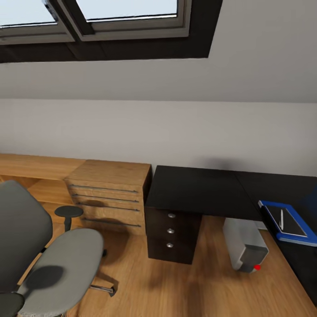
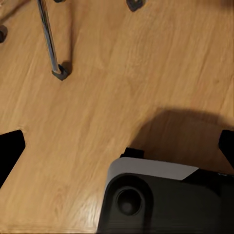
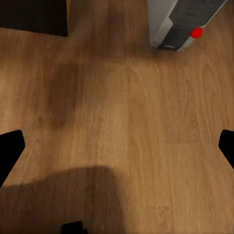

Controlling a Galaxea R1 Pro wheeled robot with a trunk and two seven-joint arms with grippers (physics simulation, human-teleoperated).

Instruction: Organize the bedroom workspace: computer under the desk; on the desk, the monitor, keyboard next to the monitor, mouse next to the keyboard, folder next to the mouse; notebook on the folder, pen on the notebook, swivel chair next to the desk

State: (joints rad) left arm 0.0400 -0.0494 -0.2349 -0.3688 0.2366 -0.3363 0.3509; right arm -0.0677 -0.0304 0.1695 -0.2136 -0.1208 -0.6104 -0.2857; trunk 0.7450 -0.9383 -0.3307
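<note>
The grey swivel chair stands at the lower left on the wood floor, apart from the desk with its glossy black top. Under the desk stands the light-grey computer with a red dot; it also appears as the computer in the right wrist view. On the desk's right wing lies the blue folder, with a dark notebook and a thin pen on top. My left gripper is open above the floor near a chrome chair leg. My right gripper is open over bare floor.
A black drawer pedestal supports the desk's left end. An oak drawer unit and a low oak shelf line the wall to the left. A dark-framed skylight sits in the sloped wall. My own base appears in the left wrist view.
</note>
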